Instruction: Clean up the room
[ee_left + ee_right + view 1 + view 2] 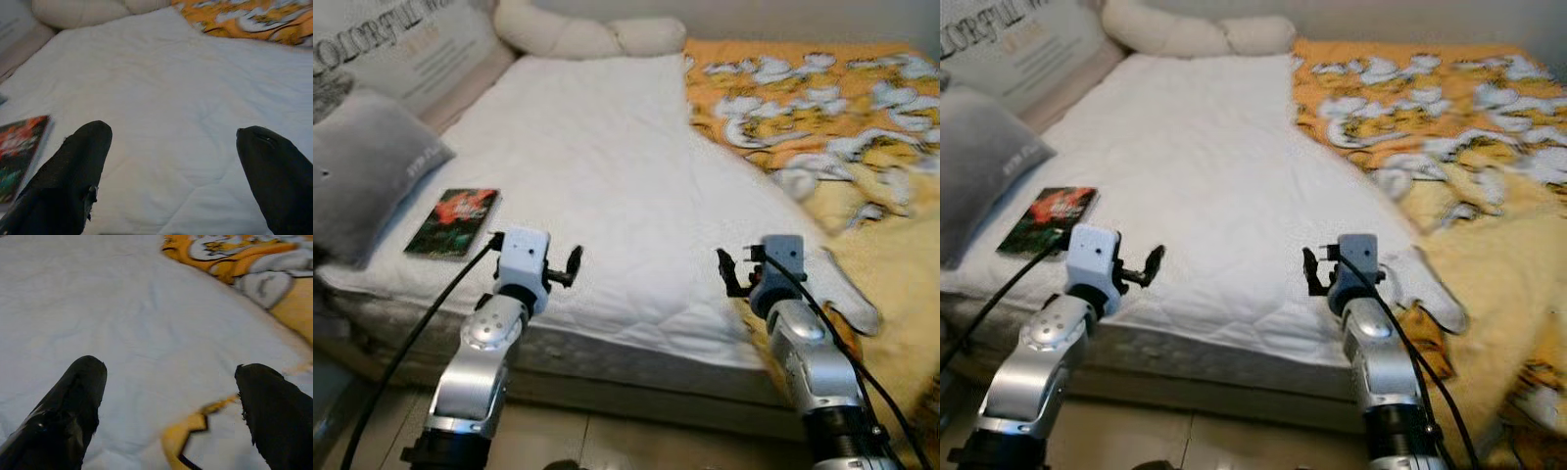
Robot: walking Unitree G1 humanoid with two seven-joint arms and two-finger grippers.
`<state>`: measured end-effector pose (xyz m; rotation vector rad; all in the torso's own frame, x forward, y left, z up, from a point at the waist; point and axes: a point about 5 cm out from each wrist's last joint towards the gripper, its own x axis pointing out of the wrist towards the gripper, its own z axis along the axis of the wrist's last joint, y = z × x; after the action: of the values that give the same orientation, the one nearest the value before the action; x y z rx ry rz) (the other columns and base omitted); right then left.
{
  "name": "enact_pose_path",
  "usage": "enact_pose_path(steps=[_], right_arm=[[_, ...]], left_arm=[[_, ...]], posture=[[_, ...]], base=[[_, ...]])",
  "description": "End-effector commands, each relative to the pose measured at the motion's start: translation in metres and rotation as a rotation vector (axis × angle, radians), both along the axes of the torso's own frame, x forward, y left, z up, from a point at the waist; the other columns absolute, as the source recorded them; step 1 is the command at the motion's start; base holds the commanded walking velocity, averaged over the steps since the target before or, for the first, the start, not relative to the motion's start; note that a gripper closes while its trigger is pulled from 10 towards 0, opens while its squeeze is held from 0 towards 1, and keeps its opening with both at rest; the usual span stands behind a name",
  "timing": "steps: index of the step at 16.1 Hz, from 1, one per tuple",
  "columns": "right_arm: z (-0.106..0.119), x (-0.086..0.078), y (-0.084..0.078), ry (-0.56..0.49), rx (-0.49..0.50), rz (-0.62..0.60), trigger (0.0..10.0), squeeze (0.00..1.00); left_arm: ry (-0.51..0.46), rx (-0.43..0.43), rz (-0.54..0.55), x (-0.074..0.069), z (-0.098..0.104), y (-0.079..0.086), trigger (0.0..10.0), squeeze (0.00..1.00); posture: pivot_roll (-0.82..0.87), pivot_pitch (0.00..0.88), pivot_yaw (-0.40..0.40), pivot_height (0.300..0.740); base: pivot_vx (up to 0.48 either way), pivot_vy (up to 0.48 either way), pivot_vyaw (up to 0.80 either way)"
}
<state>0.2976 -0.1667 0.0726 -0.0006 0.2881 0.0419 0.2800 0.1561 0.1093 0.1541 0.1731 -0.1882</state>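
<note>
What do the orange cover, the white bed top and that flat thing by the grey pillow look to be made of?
Orange blanket: soft, fleecy-looking fabric, rumpled and matte. White mattress pad: quilted cloth, stitched lines showing. Book: likely paper with a glossy printed cover, flat and stiff.

White-quilted bed (pixel 607 166), tiled floor (pixel 607 441)

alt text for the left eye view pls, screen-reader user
Both arms reach toward a bed with a white quilted mattress cover; the left end effector and right end effector are open and empty. A book lies near a grey pillow on the left, an orange patterned blanket on the right.
</note>
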Motion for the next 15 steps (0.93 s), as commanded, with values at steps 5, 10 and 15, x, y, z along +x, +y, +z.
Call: enact_pose_path(steps=[5, 10, 15], right_arm=[[0.0007, 0.001, 0.0063, 0.003, -0.015, 0.031, 10.0, 0.0], [0.0013, 0.0006, 0.0092, 0.002, -0.01, 0.063, 10.0, 0.0], [0.0024, 0.0027, 0.014, 0.035, -0.022, 0.175, 10.0, 0.0]], left_arm=[[-0.016, 0.009, 0.007, 0.0021, 0.0041, 0.0037, 10.0, 0.05], [-0.014, 0.012, 0.022, 0.0031, 0.0036, 0.0058, 10.0, 0.06], [0.018, 0.044, -0.058, -0.0004, -0.0002, 0.0011, 10.0, 0.03]], posture=[[-0.02, 0.0, 0.045, 0.74], [-0.02, 0.0, 0.045, 0.74], [-0.02, 0.0, 0.043, 0.74]], base=[[0.335, 0.0, -0.25], [0.346, 0.0, 0.0], [0.134, 0.0, 0.0]])
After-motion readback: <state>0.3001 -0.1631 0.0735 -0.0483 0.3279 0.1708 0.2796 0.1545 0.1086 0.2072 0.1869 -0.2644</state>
